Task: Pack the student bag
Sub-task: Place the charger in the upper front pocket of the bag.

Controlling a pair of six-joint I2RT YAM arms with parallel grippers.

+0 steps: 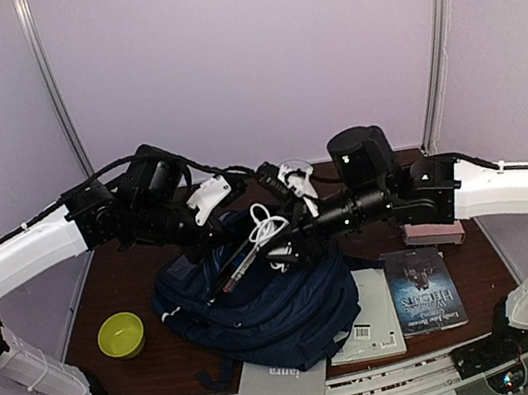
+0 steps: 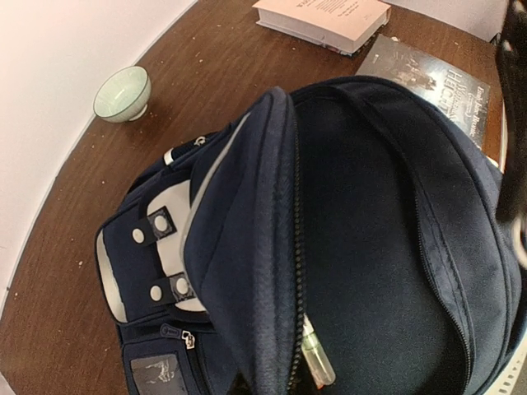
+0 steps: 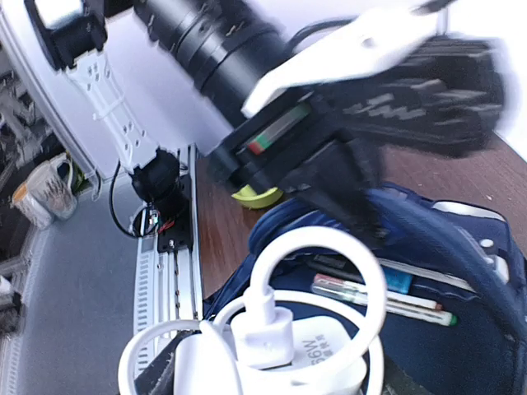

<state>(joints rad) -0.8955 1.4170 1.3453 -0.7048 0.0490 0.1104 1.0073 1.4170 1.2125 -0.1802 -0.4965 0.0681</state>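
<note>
1. While my right gripper [image 1: 289,236] clasps a white charger [image 3: 284,346] and its looped cable, the student bag [image 1: 283,311] lies just below it at mid-table.
2. Just beyond the charger, the open pocket [image 3: 395,325] gapes, its long axis running across my right wrist view, with pens [image 3: 387,298] lying along it.
3. Farther on, my left gripper [image 1: 214,234] is clenched on the pocket's rim, holding it up.
4. The right arm is the one placed to pack. By my reckoning, the charger must travel down and forward into that gap.

Brown table [image 1: 116,283] w/ student bag [image 1: 272,308], 2 green bowls [image 1: 121,335], books [image 1: 424,289].
</note>
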